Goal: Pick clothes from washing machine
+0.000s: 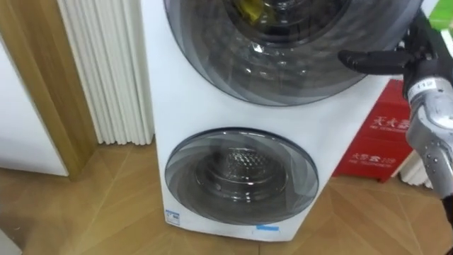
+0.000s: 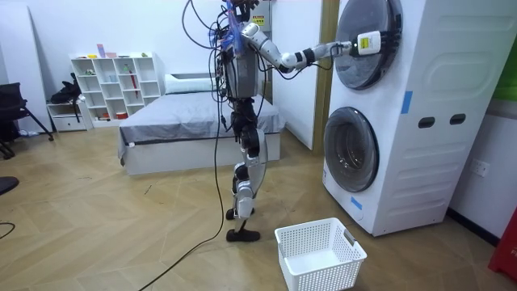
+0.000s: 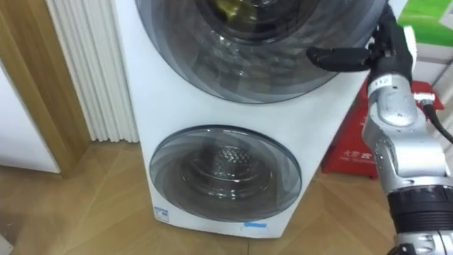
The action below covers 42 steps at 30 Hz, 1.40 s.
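A yellowish bit of clothing [image 1: 249, 7] is showing through the glass of the upper door [image 1: 297, 71] of the washing machine [image 1: 177, 106], inside the drum. The right hand [image 1: 375, 60] is reaching forward on a raised arm, its fingers stretched out straight against that door's right rim and holding nothing. The clothing is lying to its left, behind the glass. The robot is standing facing the machine, with a white basket [image 2: 319, 255] sitting on the floor near its feet.

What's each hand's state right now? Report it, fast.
Right hand: open, straight fingers against the rim of the upper door, holding nothing.
Left hand: cannot be told.
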{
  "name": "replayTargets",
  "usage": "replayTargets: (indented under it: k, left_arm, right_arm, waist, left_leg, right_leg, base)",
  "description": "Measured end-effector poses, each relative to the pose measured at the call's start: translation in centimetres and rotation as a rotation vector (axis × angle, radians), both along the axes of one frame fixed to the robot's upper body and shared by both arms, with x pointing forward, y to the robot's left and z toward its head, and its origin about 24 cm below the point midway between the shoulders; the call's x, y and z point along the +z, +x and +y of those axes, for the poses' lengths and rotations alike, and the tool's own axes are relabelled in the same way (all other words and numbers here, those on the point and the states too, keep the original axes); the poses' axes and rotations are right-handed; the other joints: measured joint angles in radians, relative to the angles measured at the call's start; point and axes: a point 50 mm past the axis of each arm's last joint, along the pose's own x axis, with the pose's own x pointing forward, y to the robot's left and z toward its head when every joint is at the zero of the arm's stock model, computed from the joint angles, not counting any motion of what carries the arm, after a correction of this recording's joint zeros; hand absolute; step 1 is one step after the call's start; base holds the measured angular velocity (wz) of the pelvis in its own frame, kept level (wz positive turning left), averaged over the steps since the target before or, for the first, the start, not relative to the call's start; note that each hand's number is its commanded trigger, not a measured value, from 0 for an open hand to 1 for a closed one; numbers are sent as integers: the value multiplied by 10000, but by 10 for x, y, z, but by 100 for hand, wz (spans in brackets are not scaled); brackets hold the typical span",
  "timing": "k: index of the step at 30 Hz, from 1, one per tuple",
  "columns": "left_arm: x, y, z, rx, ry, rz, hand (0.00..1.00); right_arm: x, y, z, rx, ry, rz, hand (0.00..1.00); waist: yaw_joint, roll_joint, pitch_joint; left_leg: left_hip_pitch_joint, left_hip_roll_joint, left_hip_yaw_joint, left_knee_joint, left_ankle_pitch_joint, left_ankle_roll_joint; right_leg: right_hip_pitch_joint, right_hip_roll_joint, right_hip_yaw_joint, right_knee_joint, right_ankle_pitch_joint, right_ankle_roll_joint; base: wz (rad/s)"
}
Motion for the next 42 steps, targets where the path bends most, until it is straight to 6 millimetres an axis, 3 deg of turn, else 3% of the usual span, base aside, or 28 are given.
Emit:
replayTargets:
  k: [3, 8, 20, 25, 32, 33, 34, 35, 36, 37, 38, 39, 40, 42]
  left_arm:
    - [0, 2, 0, -24, -1, -37, 0]
    - [0, 5, -2, -320, -46, -56, 0]
    - [-3, 4, -10, -855, -319, -119, 0]
    - [-3, 2, -12, -810, -469, -179, 0]
    - [-3, -2, -12, -876, -510, -232, 0]
    - [-4, -4, -12, -865, -519, -196, 0]
    - [-4, -3, -14, -942, -552, -212, 0]
    - [-4, -3, -15, -942, -611, -235, 0]
    - [-3, -9, -10, -753, -521, -335, 0]
    - [0, -19, 1, -497, -259, -213, 0]
    - [-1, -21, 3, -452, -203, -29, 0]
    - [-2, -21, 1, -573, -228, 167, 0]
    - [-3, -18, -2, -823, -318, 61, 0]
    - [-4, -15, -6, -1000, -396, 29, 0]
  right_arm:
    - [12, -10, 8, -54, -664, -777, 0]
    - [14, -23, 16, 49, -1136, -1280, 0]
    - [-5, -56, 38, 773, -1304, -2093, 0]
    - [-16, -81, 46, 1595, -1188, -2440, 0]
    - [-20, -94, 55, 2560, -1076, -2453, 0]
    - [-21, -95, 57, 2730, -1003, -2499, 0]
    - [-23, -98, 58, 2849, -975, -2501, 0]
    - [-24, -99, 58, 2900, -979, -2514, 0]
    - [-24, -103, 64, 3260, -931, -2621, 0]
    - [-18, -108, 77, 3847, -1018, -2950, 0]
    - [-17, -110, 80, 4036, -1150, -3024, 0]
    - [-25, -112, 80, 4147, -1191, -2692, 0]
    - [-29, -113, 79, 4152, -1040, -2493, 0]
    - [-27, -113, 75, 4256, -530, -2554, 0]
  waist:
    - [-9, 2, -1]
    - [8, 4, 1]
    - [-58, 86, 55]
    - [-233, 134, 65]
    - [-656, 203, 51]
    - [-729, 237, 36]
    - [-751, 404, -22]
    - [-746, 675, 76]
    - [-759, 909, -36]
    - [-805, 580, -29]
    - [-1035, 597, 36]
    - [-1298, 724, 45]
    - [-1357, 682, 69]
    - [-1280, 646, 70]
  left_leg:
    - [26, 15, 2, -43, 0, 0]
    - [130, 22, -1, -96, 0, 0]
    - [496, 72, 8, -145, -1, -2]
    - [710, 181, 166, -180, -2, -4]
    - [986, 237, 276, -231, -6, -11]
    - [1053, 288, 224, -247, -6, -11]
    - [1216, 482, -95, -322, 14, -9]
    - [1349, 749, -562, -417, 24, -30]
    - [1298, 1181, -1151, -416, -44, -155]
    - [1063, 1190, -913, -216, -253, -632]
    - [1115, 1299, -809, -131, -532, -952]
    - [1243, 1557, -317, -128, -644, -1054]
    - [1234, 1563, 250, -265, -535, -1011]
    - [1199, 1552, 554, -376, -509, -969]
  right_leg:
    - [-7, 12, 17, -2, 1, -1]
    - [6, 33, 31, -11, 1, -1]
    - [276, 35, 28, -31, 2, 0]
    - [374, 83, -22, 87, 9, 5]
    - [547, 126, 17, 152, 17, 13]
    - [533, 145, 2, 252, 19, 14]
    - [177, 229, -82, 969, 15, 11]
    - [-284, 480, -155, 1506, -281, 16]
    - [-922, 1043, 271, 338, -126, -365]
    - [-1439, 889, 156, -902, 1700, -678]
    - [-1571, 786, 65, -529, 1903, -715]
    - [-1495, 884, -300, -161, 1797, -725]
    - [-1341, 862, -309, -172, 1795, -721]
    - [-1343, 870, -332, -184, 1750, -658]
  base:
    - [-6]
    - [-11]
    - [-8]
    - [-10]
    - [-5]
    - [-15]
    - [-25]
    - [-59]
    - [-81]
    - [-61]
    - [7]
    - [62]
    - [59]
    - [22]
